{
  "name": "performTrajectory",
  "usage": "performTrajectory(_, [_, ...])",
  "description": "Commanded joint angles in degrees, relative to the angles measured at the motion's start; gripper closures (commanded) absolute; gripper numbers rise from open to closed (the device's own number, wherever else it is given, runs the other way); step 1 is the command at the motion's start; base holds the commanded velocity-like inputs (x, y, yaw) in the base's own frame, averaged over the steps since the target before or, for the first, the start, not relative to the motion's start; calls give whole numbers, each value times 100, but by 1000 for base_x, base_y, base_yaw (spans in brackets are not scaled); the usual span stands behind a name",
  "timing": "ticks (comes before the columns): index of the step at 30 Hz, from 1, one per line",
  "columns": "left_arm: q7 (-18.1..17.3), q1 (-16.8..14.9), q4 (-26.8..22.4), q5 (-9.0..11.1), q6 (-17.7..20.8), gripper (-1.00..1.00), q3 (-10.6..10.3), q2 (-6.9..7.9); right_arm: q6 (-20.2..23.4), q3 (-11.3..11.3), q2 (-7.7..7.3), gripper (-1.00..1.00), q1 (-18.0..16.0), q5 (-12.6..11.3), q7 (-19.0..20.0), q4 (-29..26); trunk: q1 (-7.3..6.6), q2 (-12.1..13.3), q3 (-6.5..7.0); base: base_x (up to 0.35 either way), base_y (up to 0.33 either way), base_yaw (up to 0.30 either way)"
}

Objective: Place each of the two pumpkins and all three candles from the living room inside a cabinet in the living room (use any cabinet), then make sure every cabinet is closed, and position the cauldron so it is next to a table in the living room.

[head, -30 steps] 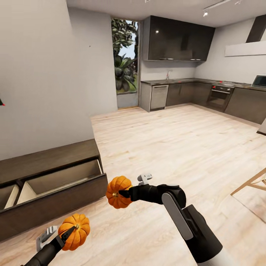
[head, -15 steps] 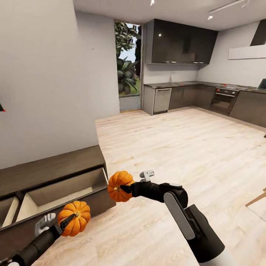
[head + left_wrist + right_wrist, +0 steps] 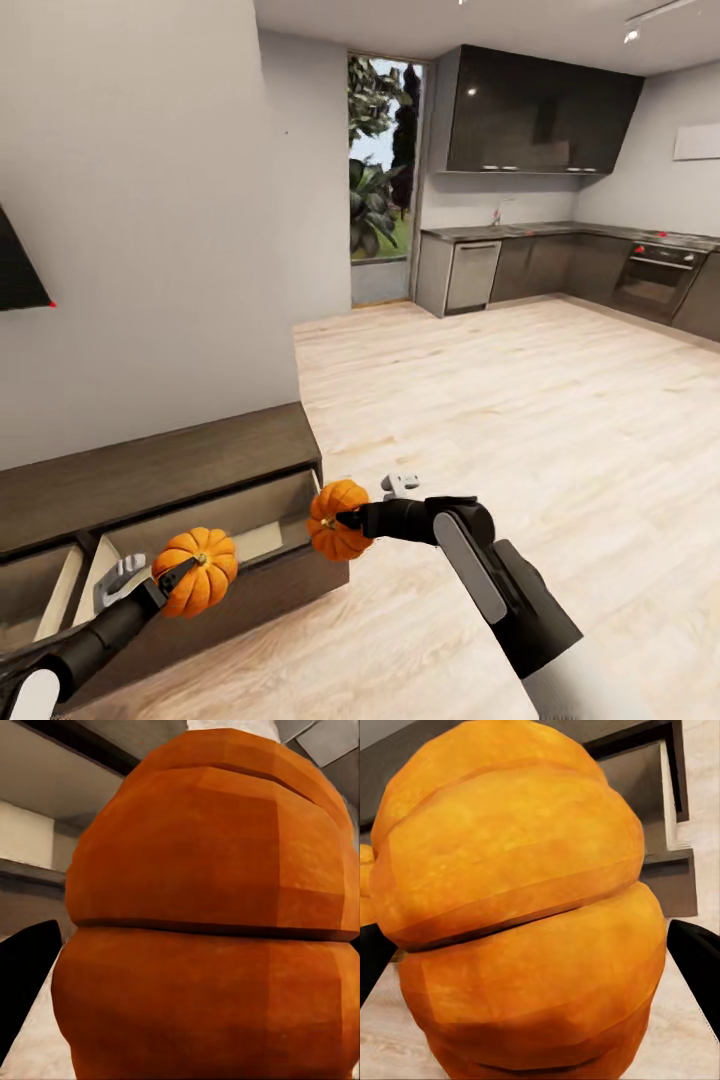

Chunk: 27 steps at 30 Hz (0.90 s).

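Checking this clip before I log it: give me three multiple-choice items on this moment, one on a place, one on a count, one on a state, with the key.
1. Where is the left gripper's pumpkin?
A. in front of the open drawer of the cabinet
B. on the kitchen counter
C. lying on the floor

2. How many pumpkins are held off the floor?
A. one
B. two
C. three

3. How does the drawer nearest the right gripper stand?
A. shut flush
B. pulled open
C. taken out

Key:
1 A, in the head view that pumpkin hangs against the open drawer's front.
2 B, the left gripper holds one and the right gripper holds the other pumpkin; each wrist view has one close up.
3 B, its pale inside shows behind the dark front.
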Motion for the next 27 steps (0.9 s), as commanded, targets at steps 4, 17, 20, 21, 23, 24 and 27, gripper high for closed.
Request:
performTrajectory(4, [36,-5,138,59,-55,100,-89,-3,13,-12,-5,100,-49,-61,-1,133,0,0,-10,285,210,273])
performTrajectory(17, [49,-334,544,50,-57,100,-571,59,261,-24,-1,100,-64,-77,19,420,0,0,-45,332,60,273])
performTrajectory(20, [59,-661,900,-30,-56,100,-696,65,287,-31,-3,100,-74,-99,36,545,0,0,-47,349,1,277])
performTrajectory(21, [82,-719,998,-95,-56,100,-744,62,291,-32,-2,100,-78,-105,41,586,0,0,-47,349,1,278])
performTrajectory(23, [174,-835,1214,-320,-60,100,-890,32,297,-29,1,100,-92,-124,52,717,0,0,-47,349,0,279])
performTrajectory(24, [200,-859,1265,-382,-61,100,-929,22,297,-28,1,100,-93,-128,55,751,0,0,-48,349,-9,280])
performTrajectory(27, [282,-917,1393,-546,-64,100,-1036,-44,287,-36,-6,100,-95,-142,78,833,0,0,-48,345,-77,281])
